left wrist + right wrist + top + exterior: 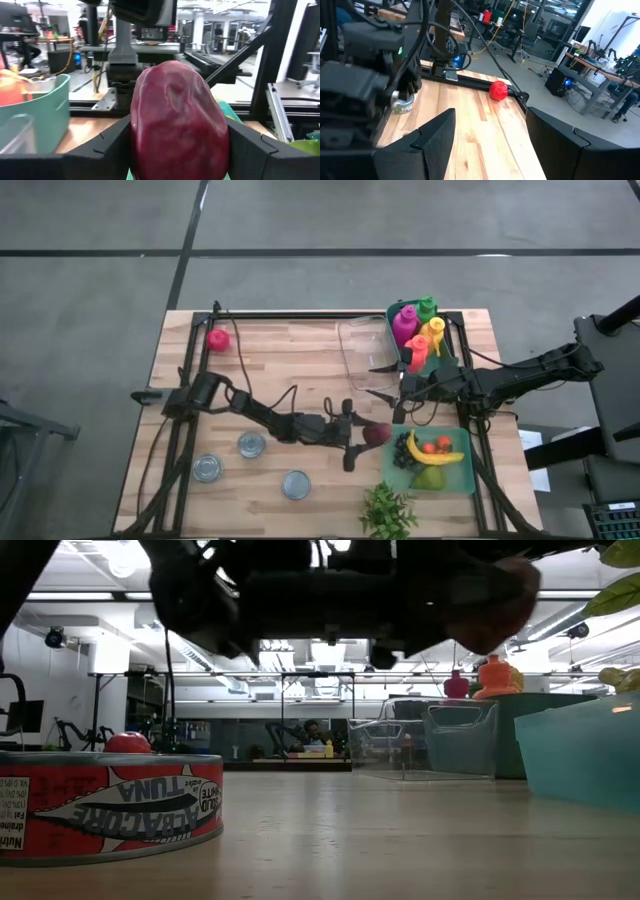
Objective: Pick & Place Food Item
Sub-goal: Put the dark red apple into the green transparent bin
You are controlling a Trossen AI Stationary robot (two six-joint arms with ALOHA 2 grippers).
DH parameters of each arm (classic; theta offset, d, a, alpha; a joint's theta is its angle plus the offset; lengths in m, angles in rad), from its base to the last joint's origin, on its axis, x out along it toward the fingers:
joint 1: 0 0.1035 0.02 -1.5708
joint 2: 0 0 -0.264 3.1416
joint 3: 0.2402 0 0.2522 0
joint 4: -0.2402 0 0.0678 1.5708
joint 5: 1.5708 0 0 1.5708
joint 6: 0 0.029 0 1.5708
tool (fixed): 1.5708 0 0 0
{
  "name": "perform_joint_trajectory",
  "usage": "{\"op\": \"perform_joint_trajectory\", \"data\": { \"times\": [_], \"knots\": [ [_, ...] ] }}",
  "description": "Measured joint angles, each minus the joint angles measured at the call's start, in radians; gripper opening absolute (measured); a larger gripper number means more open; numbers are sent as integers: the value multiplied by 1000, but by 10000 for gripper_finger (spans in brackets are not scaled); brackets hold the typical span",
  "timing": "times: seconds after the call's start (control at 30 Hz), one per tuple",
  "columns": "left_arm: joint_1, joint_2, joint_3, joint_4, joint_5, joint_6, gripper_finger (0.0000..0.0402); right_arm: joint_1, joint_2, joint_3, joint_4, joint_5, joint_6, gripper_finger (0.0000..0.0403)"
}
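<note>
A dark red fruit (377, 434) hangs just left of the teal tray (462, 480), which holds a banana, grapes and other fruit. My left gripper (366, 436) reaches in level from the table's left and is shut on the red fruit. My right gripper (383, 380) waits open, with nothing between its fingers, beside the clear plastic container (360, 348) at the far right. A red ball-shaped item (217, 338) rests on the table at the far left and also shows in the right wrist view (498, 90). My left gripper pinches the dark red fruit by its two opposite sides (145, 140) between its two fingers (102, 147). The fingers lie level and come from the table's left. The fruit is lifted clear of the table (490, 610), close to the teal tray's left edge.
Three tuna cans (251, 445) (207, 469) (296, 484) stand near the front left; one shows at the low view's left edge. A teal bin (455, 350) with coloured bottles stands at the far right. A green plant (388, 510) sits at the front edge.
</note>
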Motion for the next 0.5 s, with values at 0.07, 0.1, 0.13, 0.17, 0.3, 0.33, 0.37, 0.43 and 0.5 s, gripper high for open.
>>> {"op": "perform_joint_trajectory", "data": {
  "times": [0.07,0.1,0.13,0.17,0.3,0.33,0.37,0.43,0.5],
  "knots": [
    [4,24,31,-6,23,2,250,0,0,0,0,0,0,239],
    [5,35,47,-18,33,2,250,0,0,0,0,0,0,239],
    [7,46,65,-24,47,3,250,0,0,0,1,0,0,239],
    [9,51,79,-40,55,10,250,0,0,0,1,0,0,239],
    [10,66,148,-141,71,55,250,0,0,0,0,0,0,239],
    [10,69,166,-168,72,54,250,0,0,0,1,0,0,239],
    [10,70,181,-197,72,54,250,0,0,0,0,0,0,239],
    [10,71,210,-255,72,54,250,0,0,0,0,0,0,239],
    [11,71,235,-301,72,54,250,0,0,0,0,0,0,239]
  ]
}}
